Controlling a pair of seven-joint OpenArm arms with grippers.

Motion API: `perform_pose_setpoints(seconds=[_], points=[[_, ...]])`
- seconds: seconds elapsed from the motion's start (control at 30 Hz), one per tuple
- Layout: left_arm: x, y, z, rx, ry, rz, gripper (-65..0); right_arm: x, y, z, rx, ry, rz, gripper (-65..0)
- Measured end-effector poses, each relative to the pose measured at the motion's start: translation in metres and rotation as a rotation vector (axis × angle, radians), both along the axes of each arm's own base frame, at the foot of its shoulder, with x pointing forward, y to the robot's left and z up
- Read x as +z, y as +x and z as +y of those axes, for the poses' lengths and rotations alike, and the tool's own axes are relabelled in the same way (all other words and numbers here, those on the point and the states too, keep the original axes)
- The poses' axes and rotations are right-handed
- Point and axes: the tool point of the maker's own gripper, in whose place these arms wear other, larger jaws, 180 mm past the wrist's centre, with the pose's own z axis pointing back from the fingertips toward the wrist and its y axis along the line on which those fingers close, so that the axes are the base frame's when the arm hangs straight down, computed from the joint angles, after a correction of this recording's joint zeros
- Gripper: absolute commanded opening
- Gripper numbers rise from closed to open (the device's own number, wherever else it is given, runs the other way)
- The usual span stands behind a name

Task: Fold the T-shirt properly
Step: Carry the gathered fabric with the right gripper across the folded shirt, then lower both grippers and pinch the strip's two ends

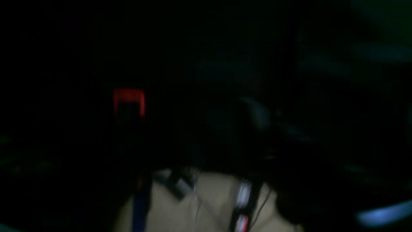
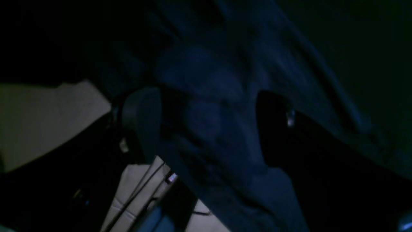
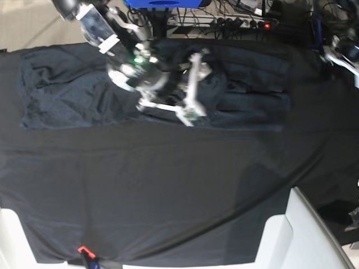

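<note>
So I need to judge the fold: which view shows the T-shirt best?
The base view: the T-shirt lies spread along the table's far edge, with the right gripper over it. The right wrist view shows only dim blue folds between open jaws; the left wrist view is too dark to tell.

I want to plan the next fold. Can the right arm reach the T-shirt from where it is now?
Probably yes. The right gripper hangs over the T-shirt at the far side of the table, its jaws apart with cloth between them in the right wrist view; nothing blocks it.
</note>
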Motion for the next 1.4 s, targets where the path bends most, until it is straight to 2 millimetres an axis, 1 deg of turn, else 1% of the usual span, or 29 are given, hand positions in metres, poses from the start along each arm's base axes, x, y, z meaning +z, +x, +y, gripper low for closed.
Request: perform_pose_setpoints(seconds=[0.03,0.07,0.1,0.13,0.2,0.3,0.33,0.37,0.4,0.47,0.6,0.7,0.77,0.8,0.83,0.87,0.9,0.93,1.0,1.03,1.1,1.17,1.2,1.27,1.33,1.4], points=[[0.005,0.006,-0.002,0.003,-0.022,-0.037,-14.2,-0.001,0.001,-0.004,-0.026,0.008,0.003,-21.3],[0.005,0.011,-0.008,-0.003,-0.041,-0.051,-8.6,-0.003,0.001,-0.009,-0.049,0.013,0.01,-21.3],[-0.002,0.012,-0.016,-0.023,-0.057,-0.035,-4.3,-0.006,0.001,-0.013,-0.064,0.011,0.015,-21.3],[-0.01,0.016,-0.027,-0.053,-0.075,-0.016,-2.0,-0.009,0.001,-0.018,-0.078,0.001,0.021,-21.3],[-0.028,0.027,-0.047,-0.105,-0.126,0.022,-2.3,-0.018,-0.005,-0.021,-0.073,-0.018,0.047,-21.3],[-0.049,0.052,-0.072,-0.127,-0.222,0.02,-4.6,-0.024,-0.013,-0.02,-0.056,-0.022,0.067,-21.8],[-0.055,0.055,-0.078,-0.133,-0.243,0.031,-4.9,-0.024,-0.014,-0.02,-0.057,-0.023,0.068,-21.8],[-0.063,0.053,-0.081,-0.132,-0.258,0.054,-4.9,-0.025,-0.014,-0.021,-0.057,-0.025,0.069,-21.8],[-0.064,0.056,-0.084,-0.124,-0.276,0.037,-4.9,-0.025,-0.014,-0.022,-0.058,-0.027,0.068,-21.8],[-0.067,0.059,-0.093,-0.159,-0.284,0.049,-4.9,-0.025,-0.015,-0.022,-0.061,-0.025,0.07,-21.8],[-0.069,0.073,-0.121,-0.245,-0.299,0.05,-5.1,-0.026,-0.015,-0.022,-0.061,-0.025,0.071,-21.8],[-0.072,0.071,-0.138,-0.271,-0.328,0.026,-5.1,-0.026,-0.015,-0.022,-0.061,-0.026,0.072,-21.8],[-0.075,0.07,-0.141,-0.268,-0.348,0.025,-5.6,-0.026,-0.015,-0.022,-0.061,-0.024,0.072,-21.8],[-0.075,0.07,-0.142,-0.268,-0.353,0.024,-8.6,-0.026,-0.015,-0.022,-0.061,-0.024,0.072,-21.8],[-0.077,0.071,-0.141,-0.259,-0.359,0.023,-14.2,-0.026,-0.015,-0.022,-0.061,-0.025,0.072,-21.8],[-0.079,0.07,-0.14,-0.246,-0.367,0.023,-22.2,-0.026,-0.015,-0.022,-0.062,-0.026,0.072,-21.8],[-0.082,0.069,-0.14,-0.239,-0.369,0.03,-30.6,-0.026,-0.015,-0.023,-0.065,-0.026,0.072,-21.8],[-0.085,0.067,-0.139,-0.232,-0.373,0.038,-40.6,-0.026,-0.014,-0.023,-0.065,-0.026,0.071,-21.8],[-0.092,0.061,-0.138,-0.213,-0.375,0.052,-63.4,-0.026,-0.014,-0.023,-0.066,-0.026,0.071,-21.8],[-0.093,0.06,-0.137,-0.207,-0.38,0.052,-65.0,-0.026,-0.014,-0.023,-0.065,-0.026,0.072,-21.8],[-0.093,0.062,-0.136,-0.206,-0.384,0.05,-65.0,-0.026,-0.014,-0.023,-0.066,-0.026,0.072,-21.8],[-0.091,0.067,-0.128,-0.203,-0.366,0.054,-65.0,-0.026,-0.016,-0.023,-0.068,-0.023,0.074,-21.8],[-0.089,0.07,-0.119,-0.192,-0.349,0.052,-65.0,-0.028,-0.019,-0.024,-0.069,-0.025,0.08,-21.8],[-0.083,0.069,-0.096,-0.179,-0.296,0.056,-65.0,-0.03,-0.023,-0.024,-0.068,-0.028,0.092,-21.8],[-0.076,0.064,-0.066,-0.163,-0.238,0.069,-65.0,-0.029,-0.022,-0.024,-0.068,-0.026,0.09,-21.8],[-0.066,0.066,-0.041,-0.136,-0.188,0.067,-65.0,-0.029,-0.022,-0.024,-0.071,-0.024,0.089,-21.8]])
